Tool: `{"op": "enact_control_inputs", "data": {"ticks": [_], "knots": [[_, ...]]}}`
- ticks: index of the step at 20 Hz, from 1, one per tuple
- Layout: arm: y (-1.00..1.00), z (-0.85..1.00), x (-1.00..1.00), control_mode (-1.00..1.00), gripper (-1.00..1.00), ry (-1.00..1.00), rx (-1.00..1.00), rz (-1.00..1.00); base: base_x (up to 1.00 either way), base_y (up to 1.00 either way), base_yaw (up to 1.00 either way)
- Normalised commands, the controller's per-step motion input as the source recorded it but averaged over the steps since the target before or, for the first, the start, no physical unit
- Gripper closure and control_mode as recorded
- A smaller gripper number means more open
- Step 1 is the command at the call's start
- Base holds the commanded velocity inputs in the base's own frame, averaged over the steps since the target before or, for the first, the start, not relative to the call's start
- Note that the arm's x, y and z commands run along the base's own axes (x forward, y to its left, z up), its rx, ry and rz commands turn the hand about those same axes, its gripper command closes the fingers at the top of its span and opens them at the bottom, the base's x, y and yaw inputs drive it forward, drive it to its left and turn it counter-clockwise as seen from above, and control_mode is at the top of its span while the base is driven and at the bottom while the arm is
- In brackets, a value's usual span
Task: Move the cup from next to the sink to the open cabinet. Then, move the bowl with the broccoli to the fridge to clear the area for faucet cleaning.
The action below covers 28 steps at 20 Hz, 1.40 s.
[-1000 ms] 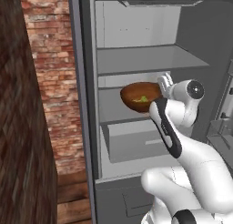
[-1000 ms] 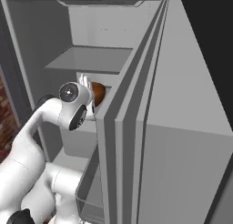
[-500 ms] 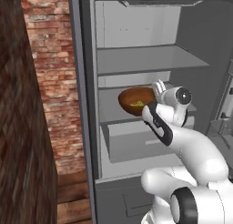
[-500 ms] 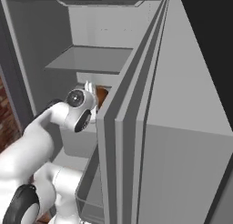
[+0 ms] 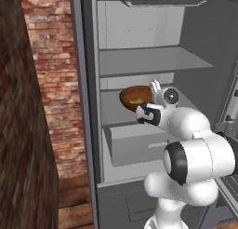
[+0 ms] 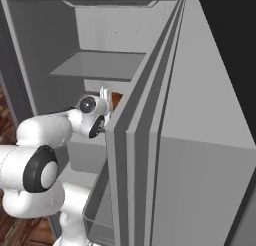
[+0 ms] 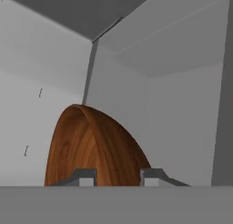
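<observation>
The bowl [image 5: 135, 97] is held by its rim in the narrowly parted jaws of the gripper [image 7: 117, 176], centre frame, inside the open fridge [image 5: 139, 32]

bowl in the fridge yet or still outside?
In. The bowl sits between the fridge walls at the middle shelf, gripper shut on its rim. Cannot tell whether it rests on the shelf.

A red brick wall [image 5: 51, 79] stands left of the appliance, a dark wooden panel [image 5: 21, 130] rises in the near left foreground, and a strip of brown wooden floor [image 5: 74, 200] runs below the bricks.
</observation>
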Motion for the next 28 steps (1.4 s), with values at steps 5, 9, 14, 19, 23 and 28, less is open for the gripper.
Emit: {"op": "enact_control_inputs", "data": {"ticks": [5,9,14,19,23,28], "knots": [[0.00,-0.02,0.74,-1.00,-1.00,0.01,0.00,-0.10,0.00,0.00,0.00],[0.00,0.00,0.00,-1.00,-1.00,0.00,0.00,0.00,0.00,0.00,0.00],[0.00,0.26,-0.42,-1.00,-1.00,0.00,0.00,-0.05,0.00,0.00,0.00],[0.00,0.96,-0.82,-1.00,-1.00,0.00,0.00,-0.15,0.00,0.00,0.00],[0.00,1.00,-1.00,-1.00,-1.00,0.04,0.03,-0.14,0.00,0.00,0.00],[0.00,1.00,-1.00,-1.00,-1.00,0.21,0.14,-0.17,0.00,0.00,0.00]]}}
